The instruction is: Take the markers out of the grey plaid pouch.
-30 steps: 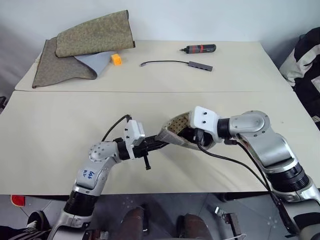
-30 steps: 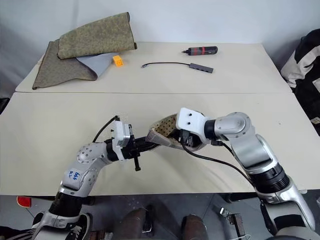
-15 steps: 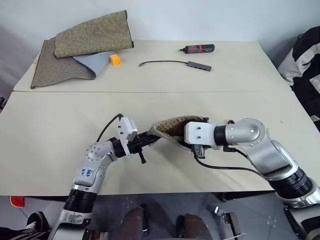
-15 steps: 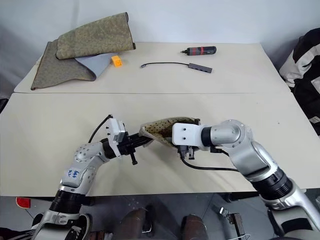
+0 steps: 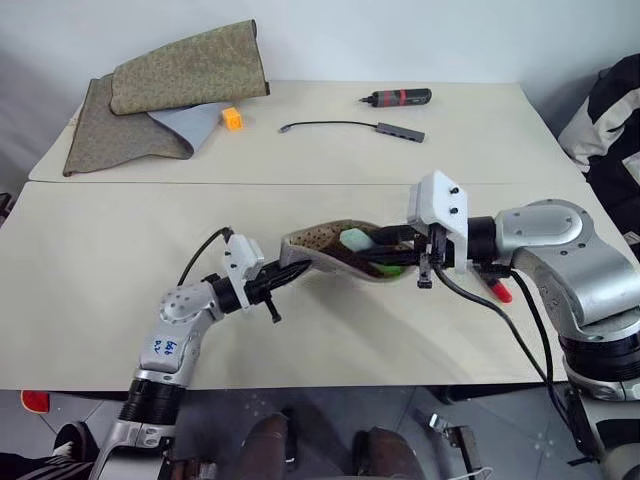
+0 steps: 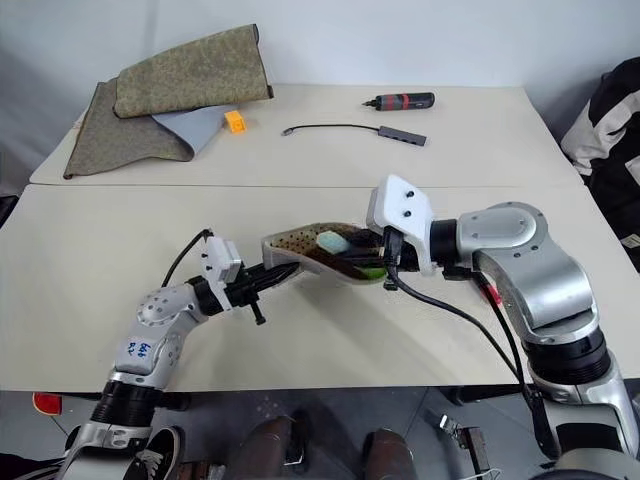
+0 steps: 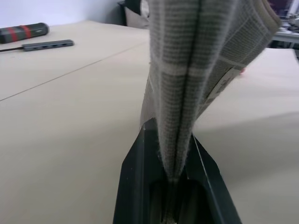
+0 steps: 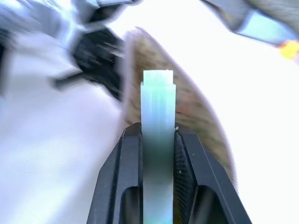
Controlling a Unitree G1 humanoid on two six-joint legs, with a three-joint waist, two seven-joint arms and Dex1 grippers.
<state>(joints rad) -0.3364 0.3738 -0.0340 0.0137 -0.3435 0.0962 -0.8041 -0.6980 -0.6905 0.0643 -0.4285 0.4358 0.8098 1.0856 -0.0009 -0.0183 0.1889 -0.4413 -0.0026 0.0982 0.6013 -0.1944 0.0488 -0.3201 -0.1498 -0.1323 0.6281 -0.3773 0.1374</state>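
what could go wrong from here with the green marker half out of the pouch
1. The right gripper pinches the light green marker by its sides; the smooth barrel may slip and drop back into the grey plaid pouch.
2. The left gripper clamps only the pouch's edge, so a hard pull could tug the fabric free.
3. The red marker lies on the table under the right arm and might get knocked.

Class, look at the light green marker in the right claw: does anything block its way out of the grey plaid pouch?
Nothing visible does. The right claw grips the light green marker at the grey plaid pouch mouth, held by the left claw.
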